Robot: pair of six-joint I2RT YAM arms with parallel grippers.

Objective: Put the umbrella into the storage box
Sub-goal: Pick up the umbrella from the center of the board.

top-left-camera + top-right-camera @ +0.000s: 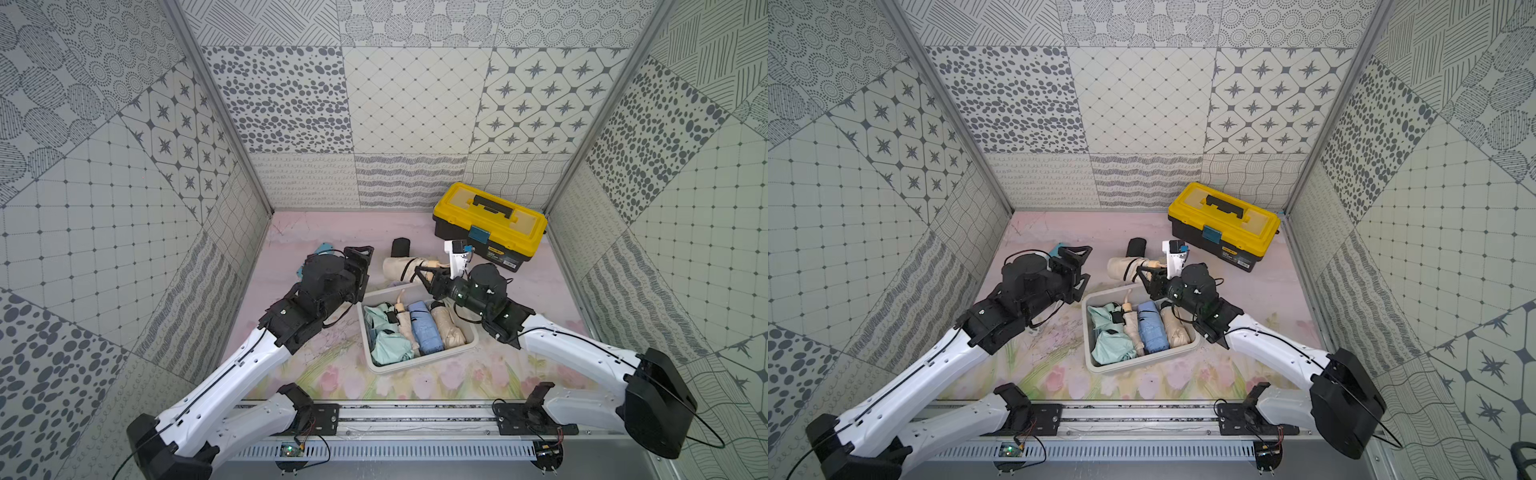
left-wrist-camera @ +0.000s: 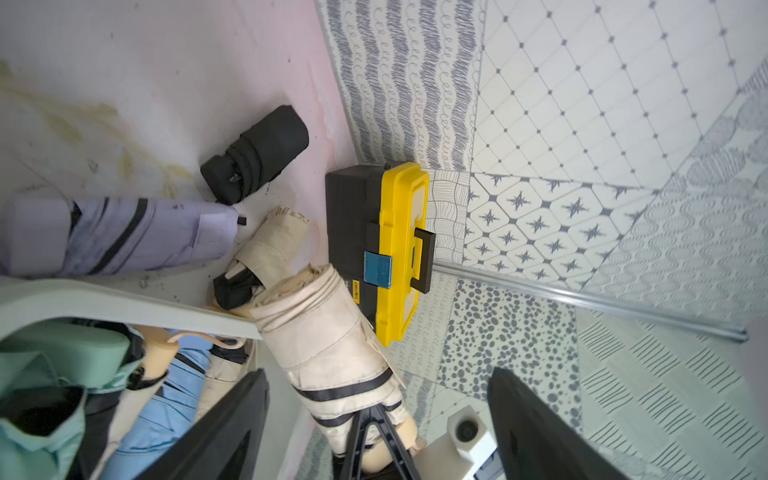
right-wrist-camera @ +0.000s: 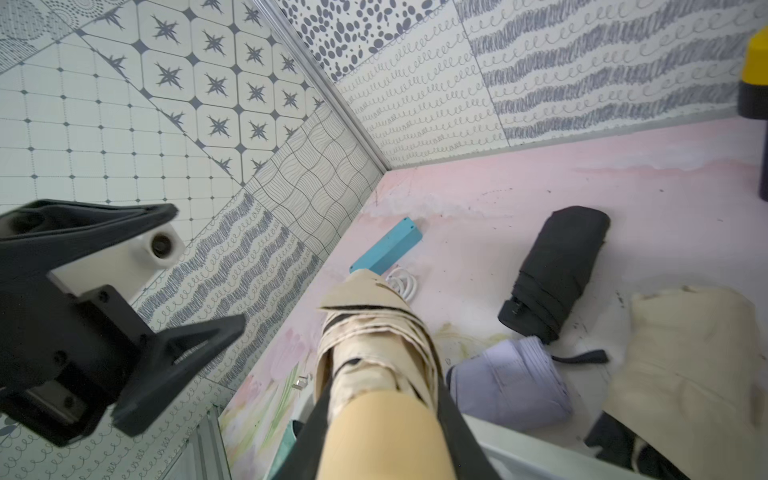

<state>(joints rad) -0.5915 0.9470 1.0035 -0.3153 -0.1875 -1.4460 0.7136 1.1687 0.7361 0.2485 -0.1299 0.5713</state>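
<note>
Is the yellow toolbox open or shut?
Shut. The toolbox has its yellow lid flat on the black base, blue latch down over the seam.

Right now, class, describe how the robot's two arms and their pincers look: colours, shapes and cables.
The left arm and right arm have white shells with black joint housings and black wrists. A thin black cable runs along each. The left pincer and right pincer are black, with triangular open-framed fingers.
</note>
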